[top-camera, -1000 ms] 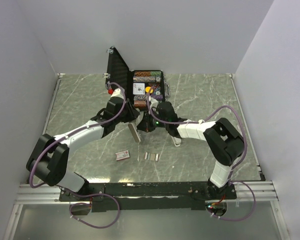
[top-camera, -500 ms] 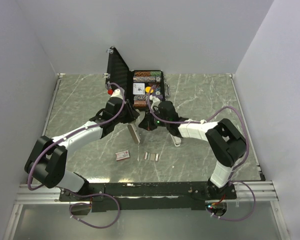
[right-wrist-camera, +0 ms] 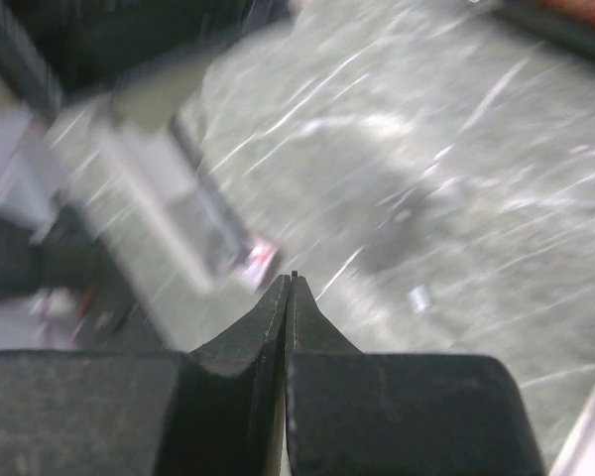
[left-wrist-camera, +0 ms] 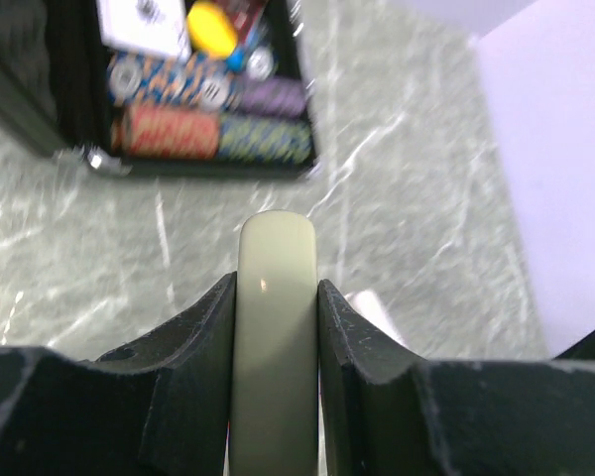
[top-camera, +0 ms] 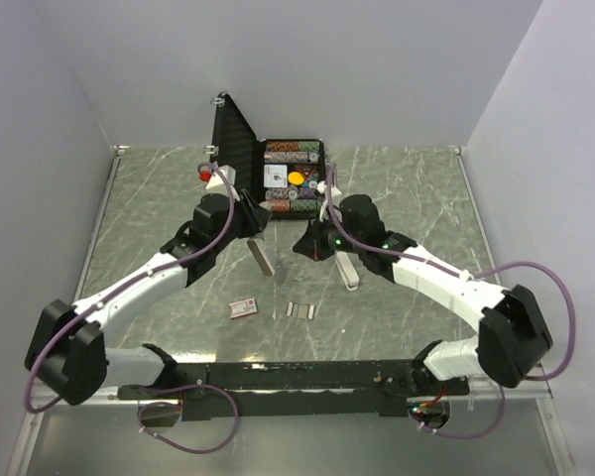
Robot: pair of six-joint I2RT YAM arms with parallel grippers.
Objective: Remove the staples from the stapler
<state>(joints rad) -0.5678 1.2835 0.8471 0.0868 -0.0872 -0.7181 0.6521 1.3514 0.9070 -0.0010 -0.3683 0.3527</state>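
Note:
My left gripper (top-camera: 255,241) is shut on a beige stapler (top-camera: 262,258) and holds it tilted above the table. In the left wrist view the stapler (left-wrist-camera: 276,327) fills the gap between my fingers (left-wrist-camera: 203,317). My right gripper (top-camera: 308,246) is shut, just right of the stapler. In the right wrist view its tips (right-wrist-camera: 292,280) meet, with a tiny dark speck between them that I cannot identify. The stapler (right-wrist-camera: 164,193) shows blurred there. Short silvery staples (top-camera: 299,309) lie on the table in front, and one strip shows in the right wrist view (right-wrist-camera: 420,297).
An open black case (top-camera: 240,149) of poker chips stands at the back, also seen in the left wrist view (left-wrist-camera: 79,149). A white stapler-like piece (top-camera: 348,270) lies under the right arm. A small reddish-pink box (top-camera: 243,308) lies left of the staples.
The right gripper has drawn a little to the right, away from the stapler, and its arm has swung out wide. The left arm has shifted slightly, still holding the stapler.

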